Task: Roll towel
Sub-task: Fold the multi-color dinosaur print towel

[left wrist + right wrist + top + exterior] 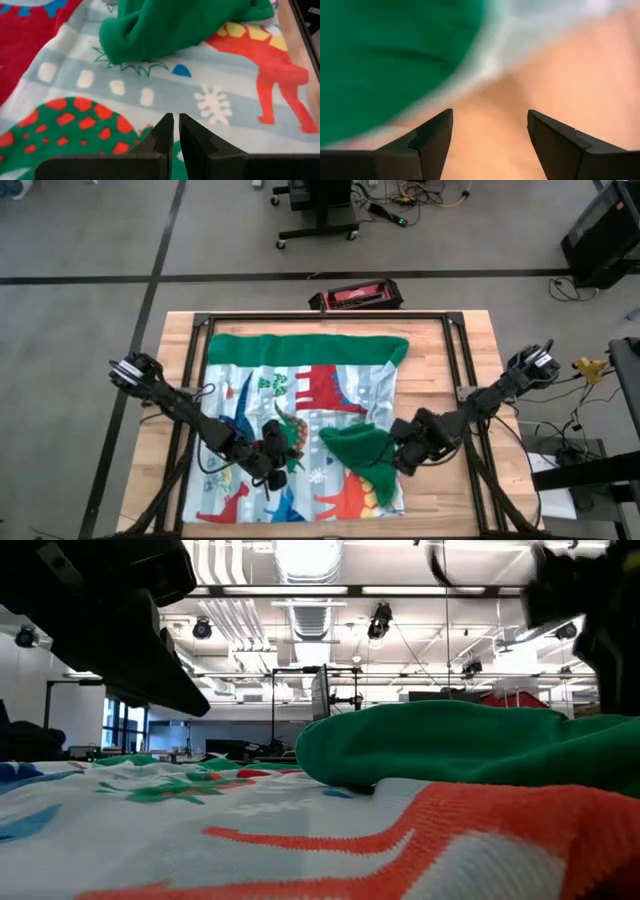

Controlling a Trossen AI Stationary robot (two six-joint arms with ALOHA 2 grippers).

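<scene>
item: the towel [300,430], a large soft cloth with a green border and pale blue centre printed with dinosaurs, spread over most of the table [175,340] inside a dark frame [450,350]; its far edge lies flat along the table's far side, while its near right corner is turned up and folded inward into a green hump [360,448], likely the first gather for a roll. left gripper [275,470]: over the towel near the table's near edge, left of centre, fingers pressed together with nothing between them, apparently low against the cloth, perhaps to pin it while the other arm works. right gripper [400,458]: just beside the folded hump on its right, fingers [437,135] spread apart and empty in the wrist view, bare table top blurred beneath them; judged to be between grips, placed to take the fold again. roll not yet formed; most of the towel lies flat.
</scene>
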